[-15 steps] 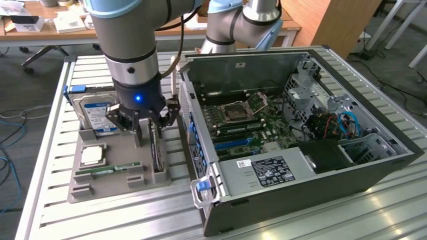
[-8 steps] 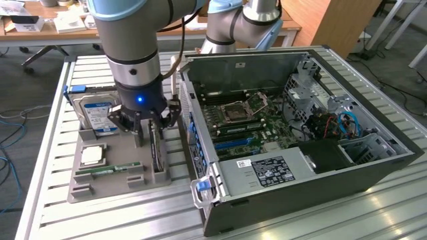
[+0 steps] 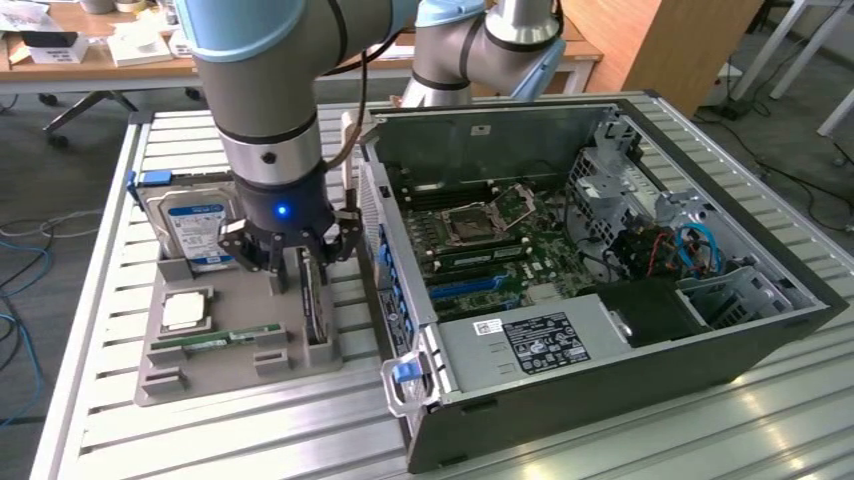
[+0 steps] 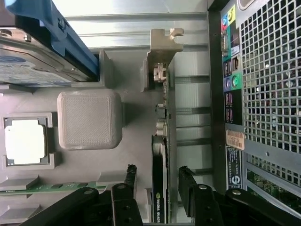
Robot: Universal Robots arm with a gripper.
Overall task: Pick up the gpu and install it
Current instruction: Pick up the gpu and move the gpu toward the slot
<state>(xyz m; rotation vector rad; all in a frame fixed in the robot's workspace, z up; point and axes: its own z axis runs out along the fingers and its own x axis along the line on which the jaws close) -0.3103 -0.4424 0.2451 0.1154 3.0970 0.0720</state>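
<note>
Hand [image 4: 157,172] spread astride slim black gpu [image 4: 160,202] standing on edge

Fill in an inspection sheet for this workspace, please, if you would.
surface: slatted metal table, grey tray on it.
job's things: gpu stands on edge in the tray; open case beside it, motherboard exposed.
clutter: hard drive, cpu and memory stick in the tray.
jaws: open, one on each side of the gpu, not gripping it.
cables: blue cables inside the case; floor cables at the exterior view's left.
surroundings: desk with papers behind the table.
</note>
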